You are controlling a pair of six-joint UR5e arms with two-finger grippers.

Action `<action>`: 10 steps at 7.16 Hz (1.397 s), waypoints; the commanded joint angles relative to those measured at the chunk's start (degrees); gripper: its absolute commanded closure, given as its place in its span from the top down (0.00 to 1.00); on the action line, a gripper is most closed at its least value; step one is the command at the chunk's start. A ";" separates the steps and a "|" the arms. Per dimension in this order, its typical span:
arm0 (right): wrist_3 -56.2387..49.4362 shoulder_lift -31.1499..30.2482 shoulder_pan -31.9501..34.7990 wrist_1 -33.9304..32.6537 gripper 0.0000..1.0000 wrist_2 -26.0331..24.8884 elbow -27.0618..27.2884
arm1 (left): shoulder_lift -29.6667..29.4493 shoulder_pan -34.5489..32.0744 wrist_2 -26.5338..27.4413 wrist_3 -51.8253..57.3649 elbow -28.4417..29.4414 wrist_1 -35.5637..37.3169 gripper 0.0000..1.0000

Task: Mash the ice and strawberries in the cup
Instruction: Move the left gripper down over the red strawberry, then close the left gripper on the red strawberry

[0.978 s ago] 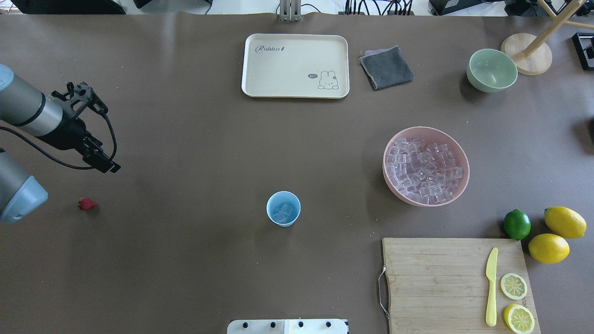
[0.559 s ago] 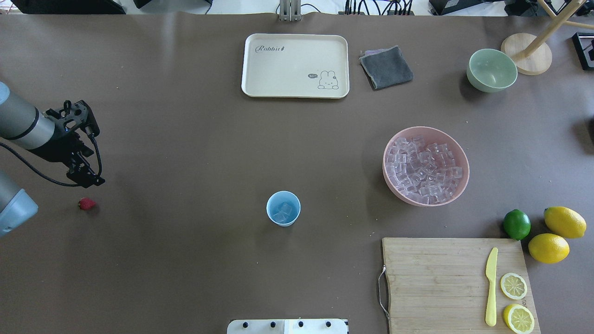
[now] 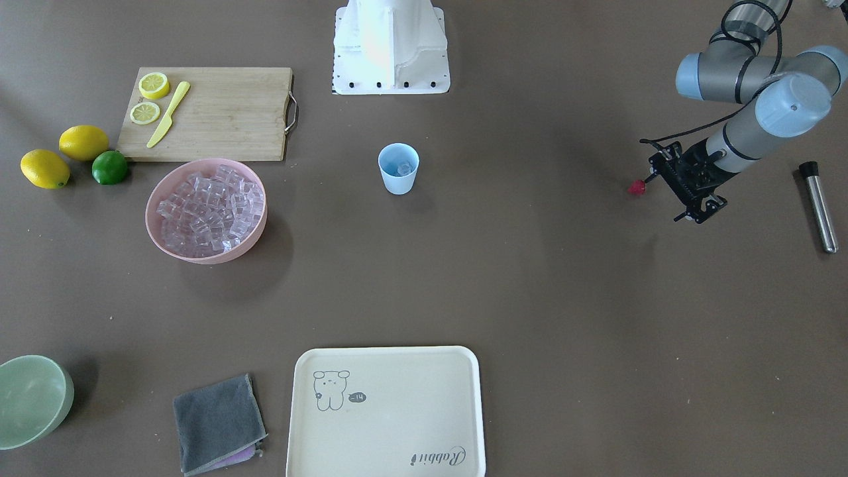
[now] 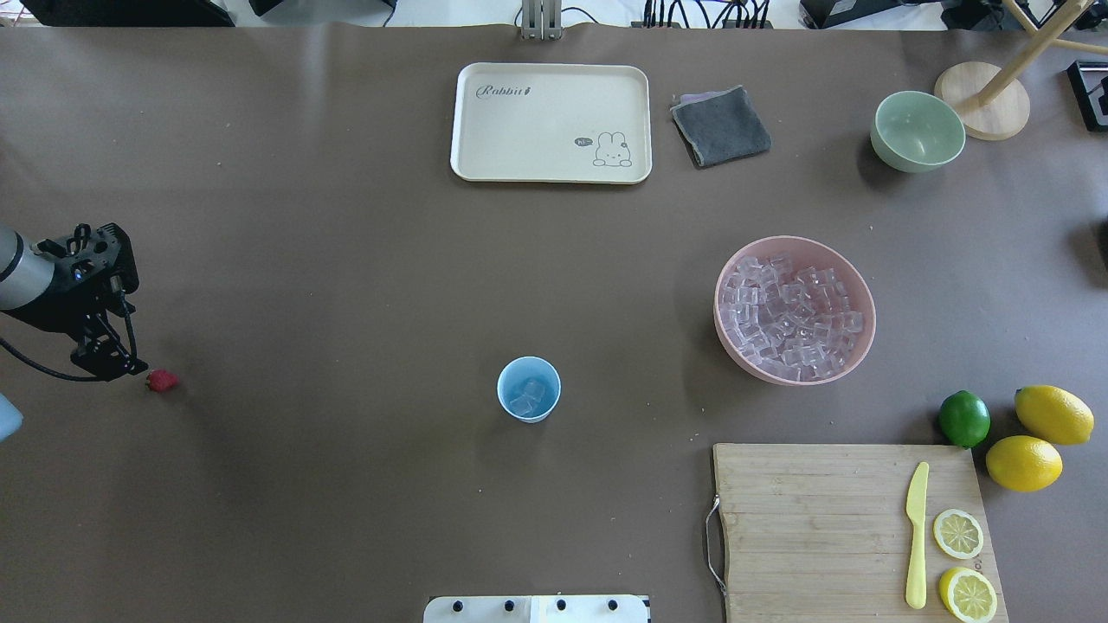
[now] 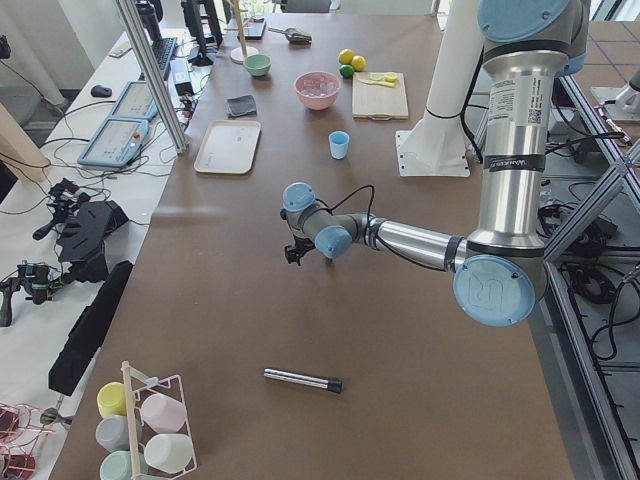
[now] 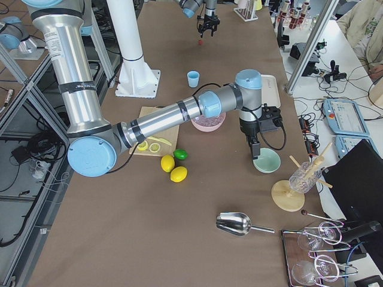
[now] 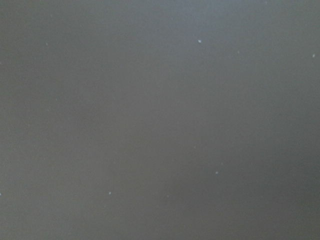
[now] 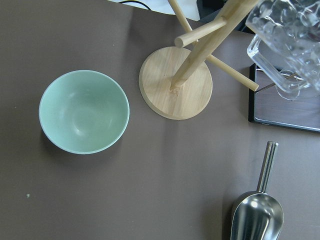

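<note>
The light blue cup stands upright mid-table with a few clear ice cubes inside; the front-facing view shows the same cup. Many more ice cubes fill the pink bowl. One dark red strawberry lies alone on the table at the far left, and it also appears in the front-facing view. My left gripper points down just beside the berry, fingers apart and open, holding nothing. My right gripper hangs over the pale green bowl; it is empty, but I cannot tell whether it is open or closed.
A metal rod lies beyond the left arm. A cream tray and grey cloth sit at the far side. The cutting board carries a yellow knife and lemon slices, with a lime and lemons beside it. A wooden stand and metal scoop are near the green bowl.
My left arm has swung back toward the table's left edge, and its gripper has come down from well beyond the strawberry to right beside it. Nothing else has moved.
</note>
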 commanded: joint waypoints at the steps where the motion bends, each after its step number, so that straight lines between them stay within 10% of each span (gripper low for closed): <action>1: -0.01 -0.03 -0.37 0.00 1.00 -0.55 -0.04 | 0.62 1.41 0.05 0.09 0.32 -2.88 0.98; 5: 0.08 -0.65 -0.45 0.00 1.00 -0.81 -0.05 | 0.53 4.23 0.05 0.00 0.14 -4.20 0.95; 10: 2.44 -4.23 -0.72 6.11 1.00 -1.51 -0.04 | 1.67 4.59 0.05 0.09 0.41 -5.09 0.54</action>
